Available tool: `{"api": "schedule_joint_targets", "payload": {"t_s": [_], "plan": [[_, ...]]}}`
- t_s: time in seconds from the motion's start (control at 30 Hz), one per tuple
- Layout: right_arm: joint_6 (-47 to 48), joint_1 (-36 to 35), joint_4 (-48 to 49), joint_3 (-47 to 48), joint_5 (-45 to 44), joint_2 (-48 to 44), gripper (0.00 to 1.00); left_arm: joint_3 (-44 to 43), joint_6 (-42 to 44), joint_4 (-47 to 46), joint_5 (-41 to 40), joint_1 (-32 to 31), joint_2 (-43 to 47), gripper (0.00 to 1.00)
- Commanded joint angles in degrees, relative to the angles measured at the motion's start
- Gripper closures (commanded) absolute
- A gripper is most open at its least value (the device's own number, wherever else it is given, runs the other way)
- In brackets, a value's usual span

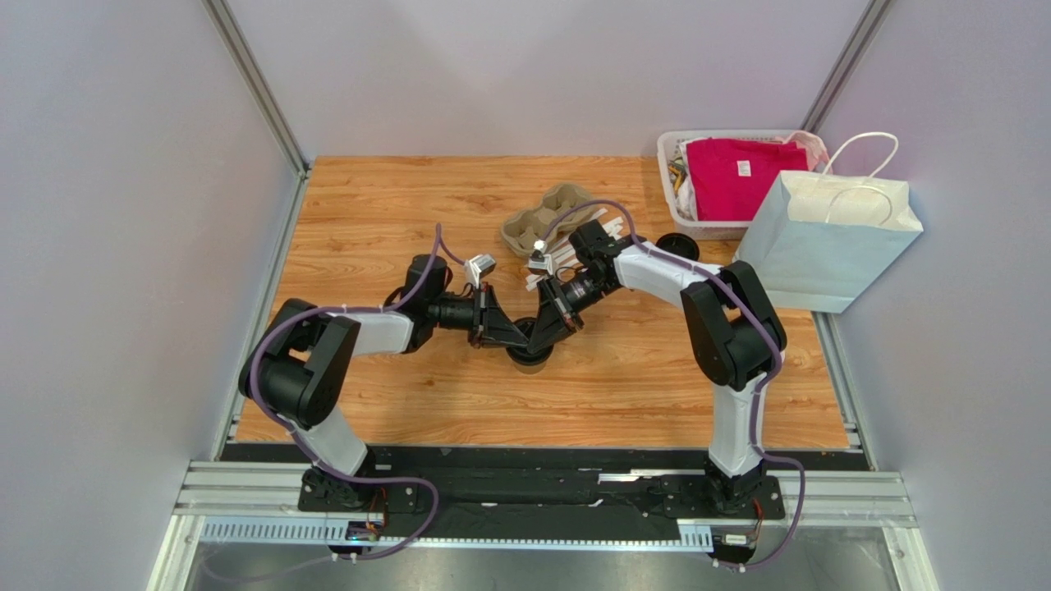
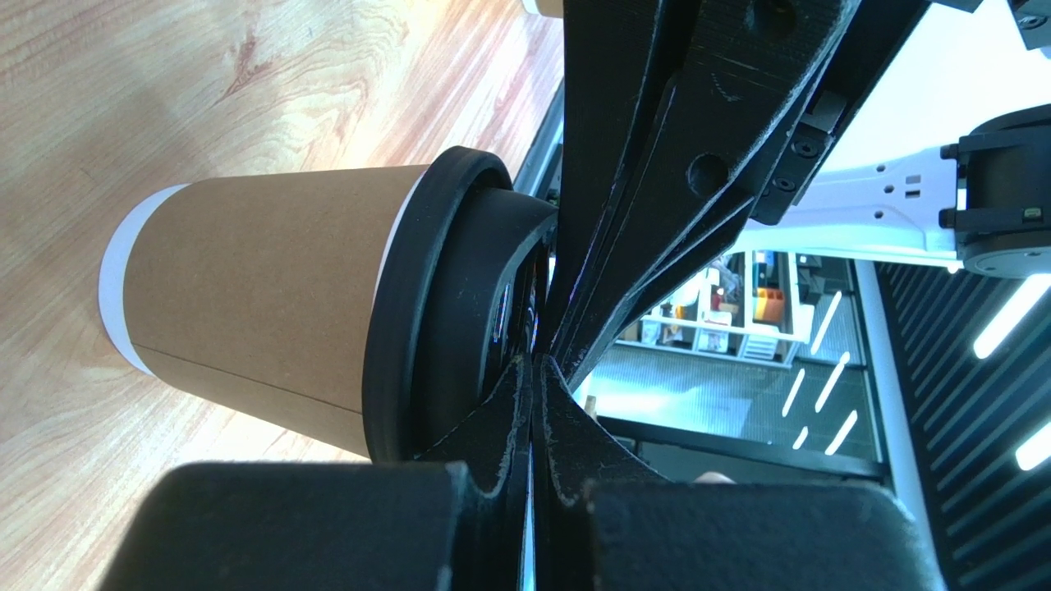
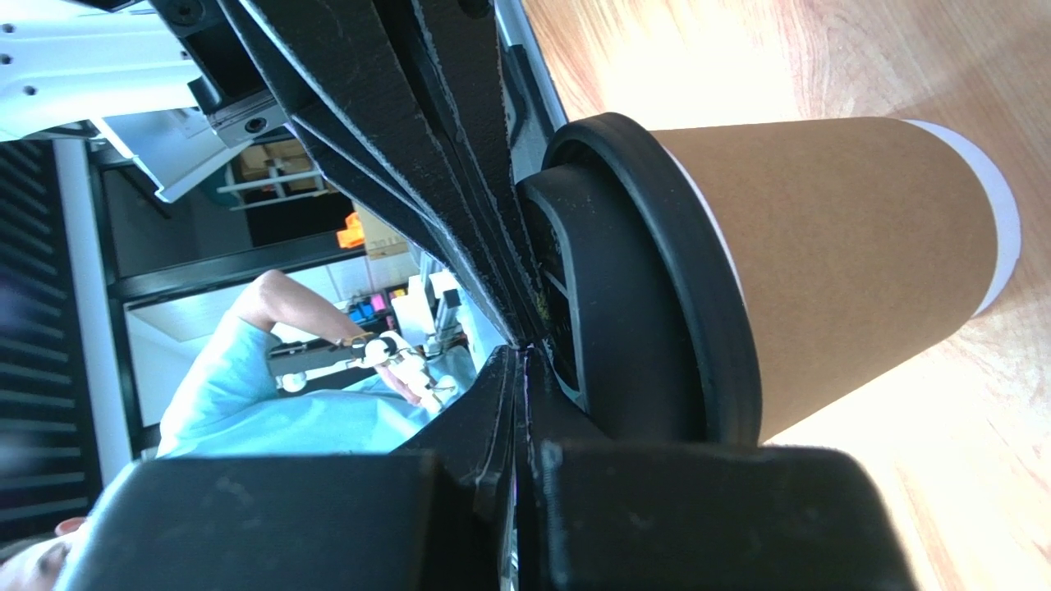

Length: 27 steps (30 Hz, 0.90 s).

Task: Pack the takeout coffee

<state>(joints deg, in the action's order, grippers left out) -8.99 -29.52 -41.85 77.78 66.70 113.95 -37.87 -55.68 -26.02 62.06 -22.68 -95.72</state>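
The takeout coffee (image 1: 532, 353), a brown kraft cup with a black lid, stands upright on the wooden table at the centre. It fills the left wrist view (image 2: 272, 296) and the right wrist view (image 3: 851, 246). My left gripper (image 1: 516, 335) is shut, its tips (image 2: 539, 357) resting against the top of the lid. My right gripper (image 1: 550, 323) is also shut, its tips (image 3: 524, 351) on the lid from the other side. The two grippers meet tip to tip over the lid. Neither has anything between its jaws.
A pulp cup carrier (image 1: 550, 219) lies behind the cup. A white paper bag (image 1: 829, 234) stands at the right rear. A white basket (image 1: 672, 185) holding pink cloth is behind it. A loose black lid (image 1: 676, 246) lies near the basket.
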Motion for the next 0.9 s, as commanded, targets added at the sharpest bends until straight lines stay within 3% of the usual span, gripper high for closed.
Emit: {"api": "schedule_joint_targets", "payload": {"t_s": [0.0,0.17,0.6,0.87], "plan": [[0.82,1.04,3.7,-3.25,-15.19,6.02,1.0,0.87,5.85,9.93,-11.43,-0.26,-3.77,1.0],[0.21,1.04,3.35,-2.63,-14.5,4.88,1.0,-0.37,7.17,15.12,-13.9,0.0,-3.33,1.0],[3.72,-0.72,-0.52,2.37,-10.63,-4.16,1.0,-1.68,3.65,3.62,-3.62,-0.88,4.74,1.0],[0.56,-0.63,0.01,3.17,-5.27,-8.57,1.0,-1.69,3.74,3.52,-2.12,-1.84,11.26,1.0]]}}
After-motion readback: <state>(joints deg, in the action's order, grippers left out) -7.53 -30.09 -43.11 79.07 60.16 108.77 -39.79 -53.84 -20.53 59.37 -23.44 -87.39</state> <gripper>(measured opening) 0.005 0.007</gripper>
